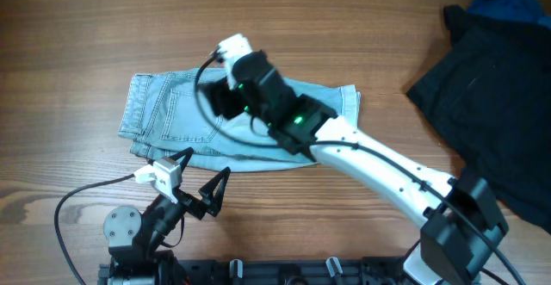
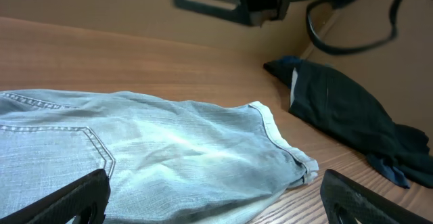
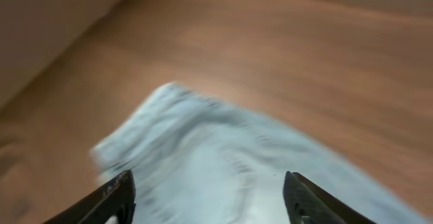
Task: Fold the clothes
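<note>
1. Overhead view: the denim garment (image 1: pixel 168 113) lies flat near the middle of the counter (image 1: pixel 77 27). Its waistband is to the left, its hem to the right and a patch pocket faces up. A black garment (image 1: pixel 491 87) sits well apart at the far right.
2. The right gripper (image 3: pixel 210 190) hangs above the denim with its fingers apart and nothing between them. Its wrist view is blurred.
3. The left gripper (image 2: pixel 213 204) stands wide apart and empty, well above the counter at the near edge of the denim.
4. Handling, as a judgement: the cloth is soft and light, but thicker than a shirt. It should drape when lifted, keep a crease once pressed, and drag rather than slide on the wood. Nothing about it looks fragile.
5. Where to hold, as a judgement: the stitched hem corners at the right end, or the waistband. There the seams are thick and a pinch can catch every layer. A grip on the flat middle would probably lift only the top layer.
</note>
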Robot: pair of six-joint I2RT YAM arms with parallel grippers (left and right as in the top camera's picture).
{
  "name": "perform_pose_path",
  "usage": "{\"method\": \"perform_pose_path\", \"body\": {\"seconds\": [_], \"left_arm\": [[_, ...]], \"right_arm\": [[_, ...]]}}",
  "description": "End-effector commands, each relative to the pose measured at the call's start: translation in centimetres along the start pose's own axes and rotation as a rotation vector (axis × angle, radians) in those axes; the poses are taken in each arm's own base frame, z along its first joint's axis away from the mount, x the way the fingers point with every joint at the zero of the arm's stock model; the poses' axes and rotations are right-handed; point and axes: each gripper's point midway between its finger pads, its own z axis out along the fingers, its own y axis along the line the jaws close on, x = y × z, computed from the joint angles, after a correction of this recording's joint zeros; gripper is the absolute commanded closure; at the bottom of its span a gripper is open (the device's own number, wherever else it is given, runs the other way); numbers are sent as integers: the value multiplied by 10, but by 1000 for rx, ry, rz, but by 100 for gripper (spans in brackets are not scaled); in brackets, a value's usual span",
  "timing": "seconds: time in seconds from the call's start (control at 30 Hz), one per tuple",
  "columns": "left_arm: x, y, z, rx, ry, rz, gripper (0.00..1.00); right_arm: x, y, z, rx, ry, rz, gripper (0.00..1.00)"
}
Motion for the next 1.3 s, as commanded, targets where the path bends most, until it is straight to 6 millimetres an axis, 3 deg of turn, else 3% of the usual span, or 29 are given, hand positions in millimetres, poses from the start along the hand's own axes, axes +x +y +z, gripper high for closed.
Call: {"method": "perform_pose_path", "body": {"seconds": [0.0,0.07,0.17,0.27,0.33,0.47,0.6,0.93,1.13,1.27], "left_arm": [[4,-2,1,17,9,-12,0],[4,-2,1,17,9,-12,0],[4,-2,1,17,9,-12,0],[4,-2,1,17,9,-12,0],[4,-2,1,17,9,-12,0],[4,-2,1,17,9,-12,0],[-2,-1,1,11,-14,4,0],[-85,-36,-16,104,-334,189,0],[-124,-47,-21,87,-320,210,0],[-159,-50,-7,81,-208,287,0]], "right_arm": [[-61,-68,-45,235,-164,21,26],[-74,-104,-67,324,-195,55,27],[-76,-142,-89,402,-182,92,27],[-57,-178,-102,485,-95,129,27],[-28,-198,-108,524,25,155,26],[21,-194,-116,470,239,196,25],[42,-187,-121,442,331,213,24],[25,-186,-120,430,262,206,21],[27,-186,-120,432,269,203,18],[24,-196,-124,469,256,209,18]]}}
